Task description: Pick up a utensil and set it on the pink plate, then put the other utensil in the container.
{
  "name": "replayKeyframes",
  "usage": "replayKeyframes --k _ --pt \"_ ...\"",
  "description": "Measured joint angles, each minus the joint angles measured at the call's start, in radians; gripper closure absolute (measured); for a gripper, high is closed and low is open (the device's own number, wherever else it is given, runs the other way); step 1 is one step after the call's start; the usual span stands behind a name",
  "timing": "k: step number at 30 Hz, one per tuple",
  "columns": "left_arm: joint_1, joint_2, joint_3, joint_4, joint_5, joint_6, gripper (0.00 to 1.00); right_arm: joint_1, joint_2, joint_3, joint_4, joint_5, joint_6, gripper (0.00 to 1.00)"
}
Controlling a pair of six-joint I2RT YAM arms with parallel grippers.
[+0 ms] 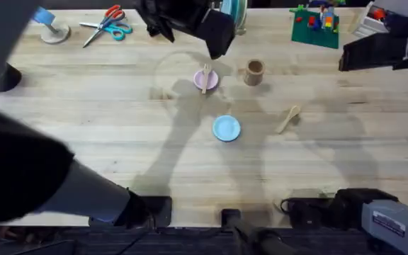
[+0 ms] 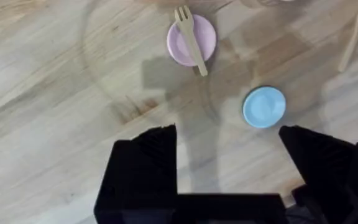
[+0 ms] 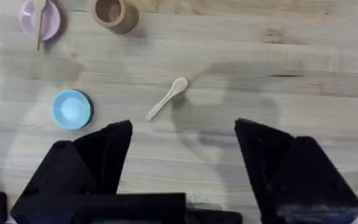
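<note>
1. The fork (image 2: 190, 38) is seen lying across the pink plate (image 2: 205, 42), tines past one rim and handle end past the other; the first step is judged done.
2. The left gripper (image 2: 227, 162) is held spread and empty, raised above bare table (image 1: 83, 120) near the pink plate. Nothing lies between its fingers, so it is judged clear of the plate and free to stay out of the way.
3. The spoon (image 3: 167, 98) is left flat on the table, well apart from the cup (image 3: 113, 14) and beside neither plate.
4. The right gripper (image 3: 182, 168) is held wide apart and empty, raised over the table with the spoon lying ahead of it; this is judged a line-up for the pick.
5. The cup is seen upright with its mouth open, just beside the pink plate, so the spoon can be dropped in from above.
6. A thin, flat handle is judged hard to pinch off the wood.
</note>
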Motion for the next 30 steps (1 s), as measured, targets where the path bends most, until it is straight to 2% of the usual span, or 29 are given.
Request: replayKeyframes --k 10,19,30 --pt "0.000 -0.217 -0.017 -0.068 0.000 0.000 0.006 0.000 0.000 0.000 0.000 0.000 0.000 0.007" --pt "0.017 -0.574 -0.247 -0.058 -0.001 0.000 0.006 0.000 0.000 0.000 0.000 0.000 0.000 0.007" --pt "0.017 -0.996 -0.514 0.032 -0.042 0.000 0.006 0.000 0.000 0.000 -0.003 0.000 0.000 0.007"
